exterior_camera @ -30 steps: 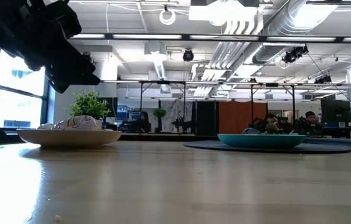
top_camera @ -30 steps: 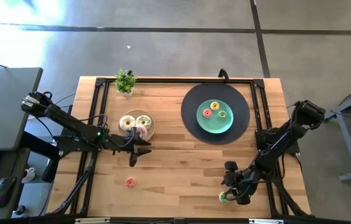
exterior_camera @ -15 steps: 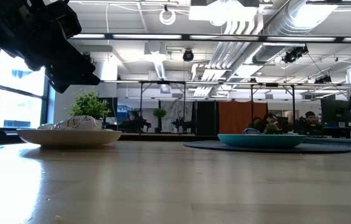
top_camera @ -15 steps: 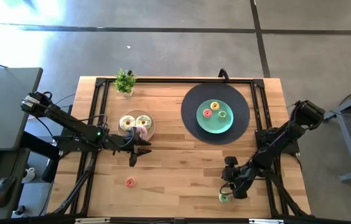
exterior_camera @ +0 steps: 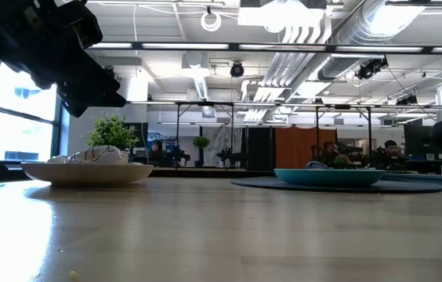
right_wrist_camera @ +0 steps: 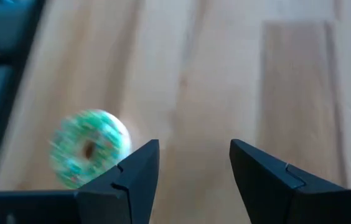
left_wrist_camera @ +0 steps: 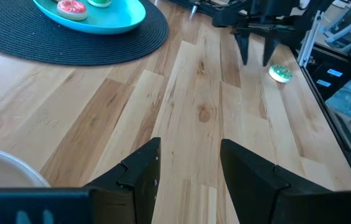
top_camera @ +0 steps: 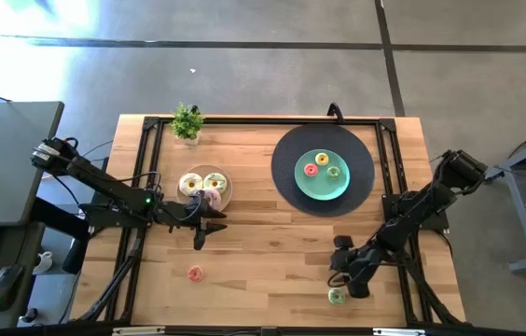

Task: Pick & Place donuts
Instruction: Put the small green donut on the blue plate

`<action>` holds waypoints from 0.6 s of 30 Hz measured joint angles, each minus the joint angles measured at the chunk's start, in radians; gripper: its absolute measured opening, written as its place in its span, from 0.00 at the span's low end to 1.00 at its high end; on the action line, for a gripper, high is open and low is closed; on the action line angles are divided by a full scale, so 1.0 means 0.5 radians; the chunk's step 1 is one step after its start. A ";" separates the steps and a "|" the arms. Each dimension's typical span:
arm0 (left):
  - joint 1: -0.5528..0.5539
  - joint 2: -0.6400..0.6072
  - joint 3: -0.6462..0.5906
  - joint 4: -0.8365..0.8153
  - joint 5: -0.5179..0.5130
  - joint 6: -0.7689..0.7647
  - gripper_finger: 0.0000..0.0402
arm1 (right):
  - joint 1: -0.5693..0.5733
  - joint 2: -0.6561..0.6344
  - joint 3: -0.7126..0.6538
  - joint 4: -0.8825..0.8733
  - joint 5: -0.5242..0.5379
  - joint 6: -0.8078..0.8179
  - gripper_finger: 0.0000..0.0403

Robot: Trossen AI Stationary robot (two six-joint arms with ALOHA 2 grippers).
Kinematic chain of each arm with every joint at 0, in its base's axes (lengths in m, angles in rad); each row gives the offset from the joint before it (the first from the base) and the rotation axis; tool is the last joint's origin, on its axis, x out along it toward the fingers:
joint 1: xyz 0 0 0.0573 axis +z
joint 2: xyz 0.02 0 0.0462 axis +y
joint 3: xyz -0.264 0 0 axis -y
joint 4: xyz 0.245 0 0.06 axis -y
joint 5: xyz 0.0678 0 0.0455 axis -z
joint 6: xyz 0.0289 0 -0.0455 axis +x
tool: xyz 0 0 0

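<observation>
Beside right hand [right_wrist_camera: 194, 180] (empty): green donut [right_wrist_camera: 89, 147]

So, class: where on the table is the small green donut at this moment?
In the high view the green donut lies on the bare wood near the table's front edge, on the right side, just below the right tool, far from the teal plate.

Desk [top_camera: 272, 252]: pale wood planks w/ visible grain, smooth, slight sheen in low view. Frame round desk edges [top_camera: 263, 119]: black metal. Round mat [left_wrist_camera: 70, 43] nr far right corner: dark woven, ribbed, matt. Teal plate [left_wrist_camera: 122, 15] on it: smooth, glossy. Beige plate [exterior_camera: 88, 172]: matt. Green donut [right_wrist_camera: 88, 148] nr front right corner: speckled icing, plastic-looking. Left fingers [left_wrist_camera: 144, 174] & right fingers [right_wrist_camera: 135, 177]: dark matt plastic, angular. Floor [top_camera: 244, 75] beyond desk: grey concrete, dull.
</observation>
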 joint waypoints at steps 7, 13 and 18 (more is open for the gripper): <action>0.000 0.000 0.001 0.000 0.000 0.000 0.41 | 0.008 0.000 0.002 0.253 -0.065 -0.098 0.48; 0.000 0.000 0.001 0.000 0.000 0.000 0.41 | 0.090 -0.001 0.002 0.121 -0.200 -0.091 0.48; 0.000 0.000 0.001 0.000 0.000 -0.001 0.41 | 0.177 -0.002 0.002 0.084 -0.196 -0.079 0.48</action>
